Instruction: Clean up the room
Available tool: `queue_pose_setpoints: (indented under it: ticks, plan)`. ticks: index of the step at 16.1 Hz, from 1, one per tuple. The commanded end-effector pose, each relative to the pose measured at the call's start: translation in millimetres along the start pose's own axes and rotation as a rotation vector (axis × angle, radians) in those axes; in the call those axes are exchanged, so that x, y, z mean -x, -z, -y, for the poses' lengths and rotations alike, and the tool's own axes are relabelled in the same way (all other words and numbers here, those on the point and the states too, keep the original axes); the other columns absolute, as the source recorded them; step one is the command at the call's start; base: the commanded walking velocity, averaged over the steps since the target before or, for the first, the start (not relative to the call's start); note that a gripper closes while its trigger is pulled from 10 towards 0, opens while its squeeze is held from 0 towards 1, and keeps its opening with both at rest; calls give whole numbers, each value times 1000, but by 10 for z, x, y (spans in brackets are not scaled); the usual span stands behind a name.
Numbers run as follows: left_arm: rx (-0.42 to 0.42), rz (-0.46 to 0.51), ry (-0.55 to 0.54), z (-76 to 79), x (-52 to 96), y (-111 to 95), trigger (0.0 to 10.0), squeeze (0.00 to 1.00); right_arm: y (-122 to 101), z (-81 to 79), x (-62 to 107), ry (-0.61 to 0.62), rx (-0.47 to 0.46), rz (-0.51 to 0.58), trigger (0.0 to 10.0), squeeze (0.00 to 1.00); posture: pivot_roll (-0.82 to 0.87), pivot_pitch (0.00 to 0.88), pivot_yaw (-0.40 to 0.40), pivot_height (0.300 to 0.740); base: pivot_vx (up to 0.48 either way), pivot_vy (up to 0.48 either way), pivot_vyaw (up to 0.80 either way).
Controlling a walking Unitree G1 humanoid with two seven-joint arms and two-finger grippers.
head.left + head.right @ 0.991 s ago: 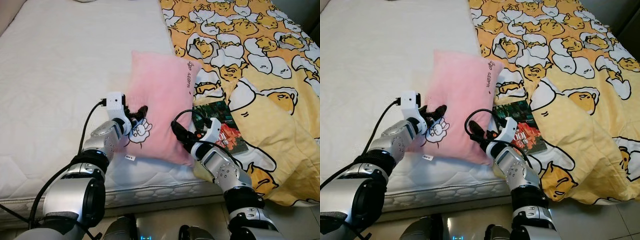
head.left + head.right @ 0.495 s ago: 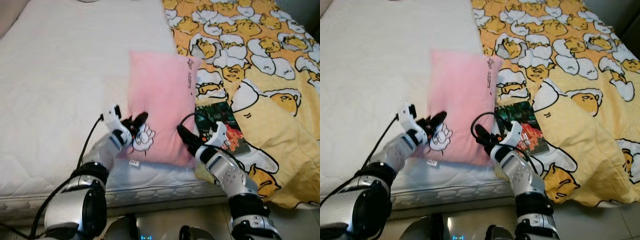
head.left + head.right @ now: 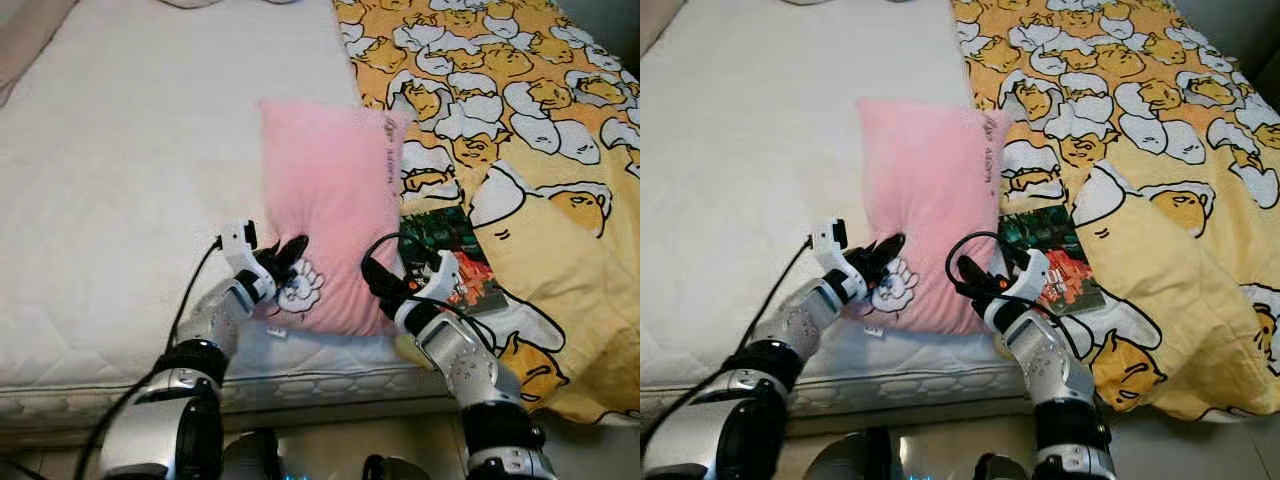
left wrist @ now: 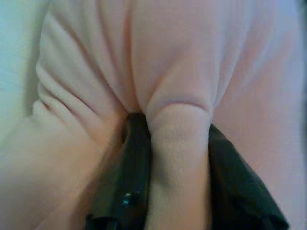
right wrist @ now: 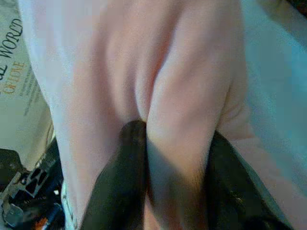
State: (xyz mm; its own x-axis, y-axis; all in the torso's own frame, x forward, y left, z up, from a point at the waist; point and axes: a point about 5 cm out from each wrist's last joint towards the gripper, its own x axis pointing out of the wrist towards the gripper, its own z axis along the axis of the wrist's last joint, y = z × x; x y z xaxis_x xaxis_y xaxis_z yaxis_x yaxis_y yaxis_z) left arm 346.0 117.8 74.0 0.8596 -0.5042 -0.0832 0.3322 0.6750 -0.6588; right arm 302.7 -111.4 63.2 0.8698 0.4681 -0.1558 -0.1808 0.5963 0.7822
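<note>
A pink pillow (image 3: 332,200) with a white cartoon print lies on the white bed (image 3: 120,180), left of a magazine (image 3: 448,255). The left end effector (image 3: 285,257) and right end effector (image 3: 380,280) each pinch a fabric fold at its near corners.

Both pincers are pinched on the near edge of the pink pillow (image 3: 335,205), left gripper (image 3: 284,258) and right gripper (image 3: 381,283). Beyond and outboard of the left one: bare white mattress (image 3: 120,170), open path. Just outboard of the right one a book (image 3: 450,258) lies flat on the yellow patterned blanket (image 3: 530,150), whose bunched folds block that side.
</note>
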Motion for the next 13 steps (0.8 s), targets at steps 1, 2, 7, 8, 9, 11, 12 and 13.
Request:
queue_pose_setpoints:
  ticks: [1,2,7,8,9,11,12,13]
  plan:
    - [79,-69,44,93,-18,247,0,0,5,-92,-8,-56,-15,1,0,0,-86,140,0,740,0,0,0]
    - [67,-67,46,115,-30,249,0,0,6,-89,-3,-53,-12,2,0,0,-87,143,1,740,0,0,0]
    - [6,-22,114,291,-5,230,0,0,-198,-193,52,-68,68,106,0,0,-72,137,5,740,0,0,0]
    - [-9,-24,123,312,5,237,0,0,-219,-216,48,-76,75,110,0,0,-69,131,4,740,0,0,0]
    - [-41,-28,130,327,25,239,0,0,-254,-238,43,-80,92,118,0,0,-68,127,3,740,0,0,0]
    - [-107,-19,132,350,67,195,0,0,-338,-291,34,-90,130,137,0,0,-64,115,2,740,0,0,0]
    - [-136,-4,131,362,81,139,0,0,-397,-323,28,-93,157,152,0,0,-61,106,1,740,0,0,0]
    - [-198,37,135,400,82,-27,0,0,-545,-399,15,-105,223,186,0,0,-57,84,-2,740,0,0,0]
